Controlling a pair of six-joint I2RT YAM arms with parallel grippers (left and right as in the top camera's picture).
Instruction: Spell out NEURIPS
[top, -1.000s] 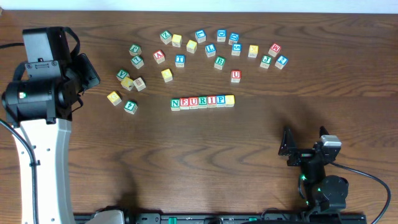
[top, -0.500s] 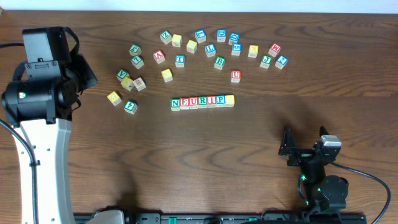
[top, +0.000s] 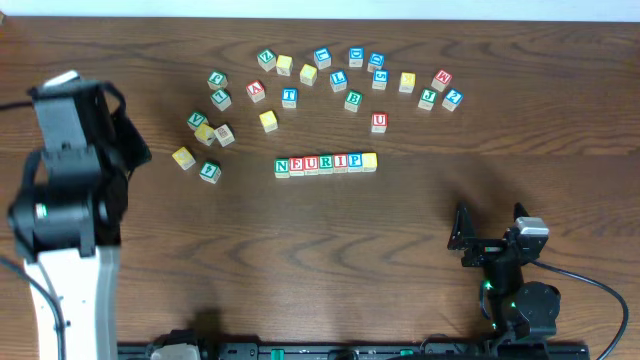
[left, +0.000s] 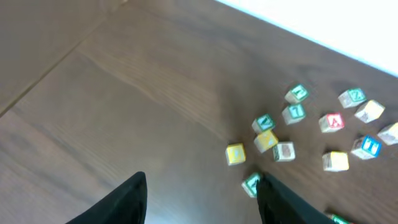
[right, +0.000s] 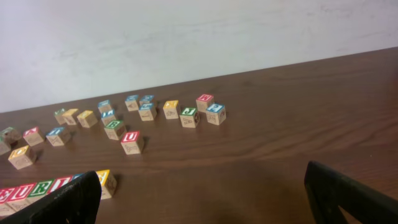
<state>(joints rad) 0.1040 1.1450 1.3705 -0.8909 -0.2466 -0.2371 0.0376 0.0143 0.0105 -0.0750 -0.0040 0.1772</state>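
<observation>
From above, the word row (top: 325, 163) lies on the desk (top: 300, 270). It is well ahead of my right pincer (top: 490, 228) and off to its left. It has seven cubes, touching side by side: N, E, U, R, I, P, then one plain yellow top. Past the row I count twenty-four loose cubes (top: 289, 97). I think the word is laid out, so the next move is just to stay clear and not bump it.

My left wrist eye shows my left pincer (left: 200, 183) partly open and holding nothing. Loose cubes sit ahead, to its right.

My right wrist eye shows my right pincer wide and empty. The row's end is just ahead, by its left finger.
</observation>
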